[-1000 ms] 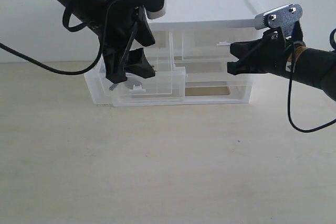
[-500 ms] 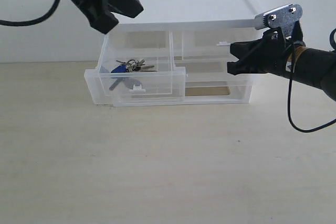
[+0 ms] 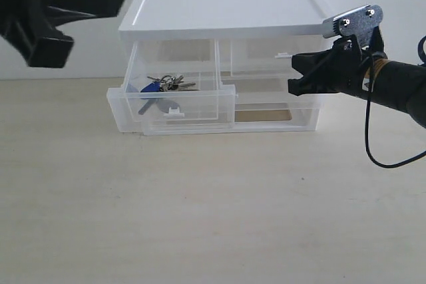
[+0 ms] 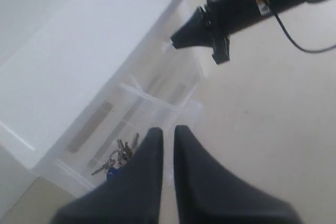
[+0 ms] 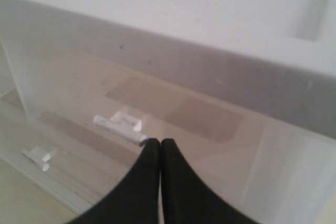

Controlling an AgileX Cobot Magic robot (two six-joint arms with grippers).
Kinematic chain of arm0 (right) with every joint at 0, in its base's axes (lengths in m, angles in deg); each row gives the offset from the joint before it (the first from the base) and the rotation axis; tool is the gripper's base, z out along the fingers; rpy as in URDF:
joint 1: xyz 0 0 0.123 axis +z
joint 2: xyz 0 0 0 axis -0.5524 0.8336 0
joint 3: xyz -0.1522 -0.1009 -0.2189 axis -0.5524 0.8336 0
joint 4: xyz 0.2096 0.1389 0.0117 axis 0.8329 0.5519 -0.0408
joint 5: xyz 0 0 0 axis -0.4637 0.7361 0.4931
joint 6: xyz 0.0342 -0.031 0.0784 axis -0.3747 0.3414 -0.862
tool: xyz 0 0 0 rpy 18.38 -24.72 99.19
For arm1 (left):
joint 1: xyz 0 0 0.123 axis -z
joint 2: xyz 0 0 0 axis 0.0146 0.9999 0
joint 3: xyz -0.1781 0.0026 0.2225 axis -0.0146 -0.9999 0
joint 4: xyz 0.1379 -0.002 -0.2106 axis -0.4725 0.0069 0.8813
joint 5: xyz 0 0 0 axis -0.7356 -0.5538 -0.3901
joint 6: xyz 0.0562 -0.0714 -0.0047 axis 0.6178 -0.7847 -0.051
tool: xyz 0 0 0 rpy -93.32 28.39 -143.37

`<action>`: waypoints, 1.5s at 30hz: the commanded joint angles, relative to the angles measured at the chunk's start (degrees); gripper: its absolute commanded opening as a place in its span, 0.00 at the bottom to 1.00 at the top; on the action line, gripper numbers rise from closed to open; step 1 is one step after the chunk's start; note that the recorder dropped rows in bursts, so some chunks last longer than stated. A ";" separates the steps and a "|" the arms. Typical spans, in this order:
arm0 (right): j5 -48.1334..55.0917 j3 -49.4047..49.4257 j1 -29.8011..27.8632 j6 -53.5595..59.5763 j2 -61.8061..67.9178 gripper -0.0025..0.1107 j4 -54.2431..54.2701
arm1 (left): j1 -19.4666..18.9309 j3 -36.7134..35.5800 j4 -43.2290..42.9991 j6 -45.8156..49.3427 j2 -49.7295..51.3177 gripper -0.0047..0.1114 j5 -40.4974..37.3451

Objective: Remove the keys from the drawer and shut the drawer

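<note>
Exterior view: keys (image 3: 164,84) in open drawer (image 3: 200,106); left claw (image 4: 168,130), right claw (image 5: 160,143) both clenched, empty.

The exterior camera sits raised and tilted down in front of the cabinet (image 3: 219,11), at middling range, looking across the table (image 3: 200,217) at its drawer fronts. The left wrist camera hangs high and well off, looking steeply down past the left gripper (image 4: 168,131) onto the cabinet's white top, so these 2 views share the cabinet, the open drawer (image 3: 200,106) with the keys (image 3: 163,84), and the right gripper (image 3: 293,74). The right wrist camera sits very close to the cabinet front, facing translucent plastic and a white tab handle (image 5: 119,124) beneath the white top.
</note>
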 commanded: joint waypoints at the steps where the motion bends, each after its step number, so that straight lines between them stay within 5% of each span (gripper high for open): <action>1: 3.56 -1.90 -1.13 0.19 0.17 0.02 8.83 | 0.09 -8.29 1.84 -6.69 -11.01 0.08 10.45; 7: 4.25 -1.90 -1.13 -0.04 0.17 0.02 8.83 | 0.09 -18.27 1.84 -10.99 -26.02 0.08 18.14; 17: 4.15 -1.90 -1.13 -0.04 0.17 0.02 8.83 | 0.09 -28.51 1.84 -15.96 -47.56 0.08 18.78; 22: 4.15 -1.90 -1.13 -0.04 0.17 0.02 8.83 | 0.09 -29.54 1.84 -18.37 -56.01 0.08 13.01; 29: 4.07 -1.90 -1.13 -6.77 0.17 0.02 9.20 | 0.09 -29.54 1.84 -18.93 -62.30 0.08 3.01; 45: 3.64 -1.90 -1.13 -6.91 0.17 0.02 9.20 | 0.09 -29.54 1.84 -18.93 -62.30 0.08 2.28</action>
